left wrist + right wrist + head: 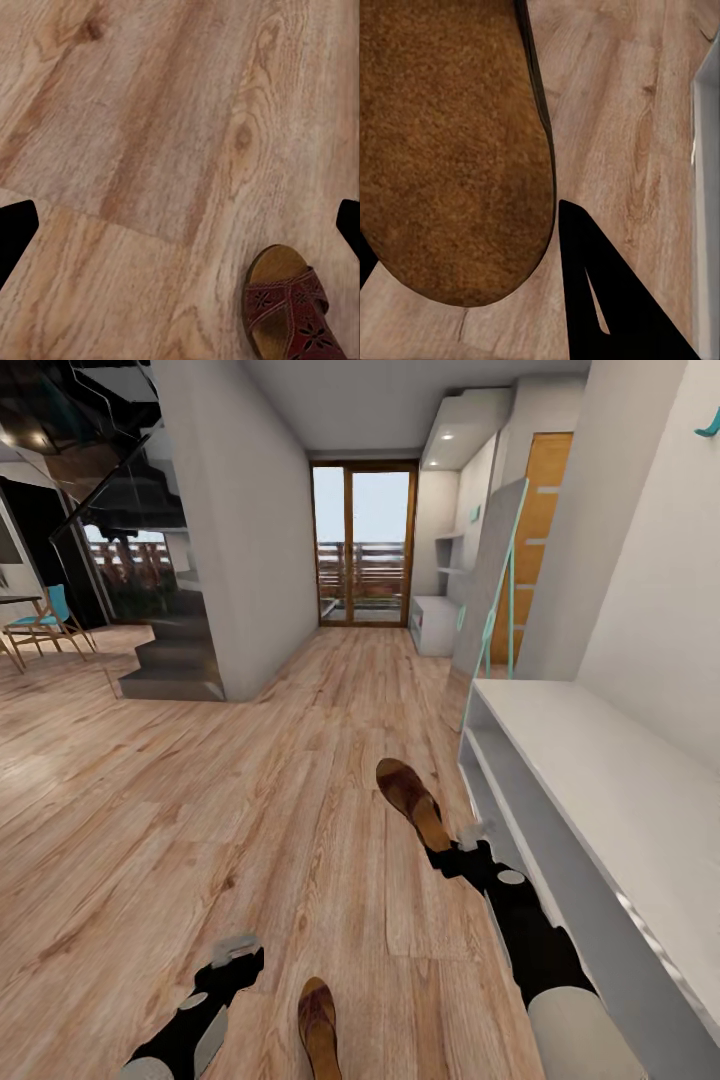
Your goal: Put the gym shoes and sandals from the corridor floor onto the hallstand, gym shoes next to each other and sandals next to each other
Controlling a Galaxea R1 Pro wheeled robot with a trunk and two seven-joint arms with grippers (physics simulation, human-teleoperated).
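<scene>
A: What is seen across the corridor floor (250, 800)?

B: Light wood planks are seen running to a glass door (364, 545) at the far end. The hallstand (600, 780), pale grey-white, is set along the right wall, its bench top bare and its lower tiers open toward the floor. Wide open planking is left between its front edge and the grey partition wall (235, 520) on the left.

A: Where are the sandals found?

B: One sandal (412, 802) is held up off the floor just beside the hallstand's front edge, its heel end at the right gripper (470, 848). In the right wrist view its tan footbed (450, 150) is seen very close, with a dark finger (607, 300) alongside its rounded end; the finger's tip is seen above the planks beside the sole.

A: Is it pinched?

B: Yes, though only one finger is clearly shown.

A: And the other sandal?

B: The second sandal (319, 1025) is laid near the bottom of the head view, just beside the left gripper (235, 955) and apart from it. In the left wrist view the fingers (15, 232) are spread wide over bare planks, with the strapped sandal (289, 315) off to one side, untouched.
</scene>
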